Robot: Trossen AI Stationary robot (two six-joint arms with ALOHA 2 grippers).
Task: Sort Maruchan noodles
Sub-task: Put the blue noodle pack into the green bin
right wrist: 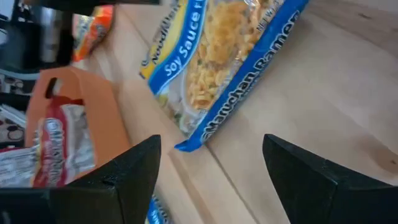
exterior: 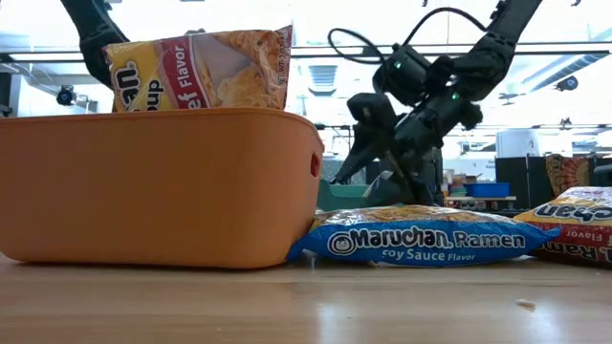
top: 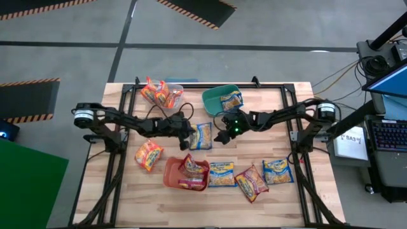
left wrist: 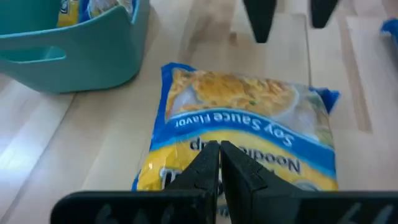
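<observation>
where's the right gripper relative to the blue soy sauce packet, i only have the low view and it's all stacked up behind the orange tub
Observer: From above, the right gripper sits just right of the blue soy sauce packet at mid-table, fingers open, nothing held.
Operator: and the left one
Observer: The left gripper is at that packet's opposite edge, shut; its wrist view shows the closed tips over the packet's end.
Operator: whats in the teal tub
Observer: The teal tub behind holds one blue packet.
</observation>
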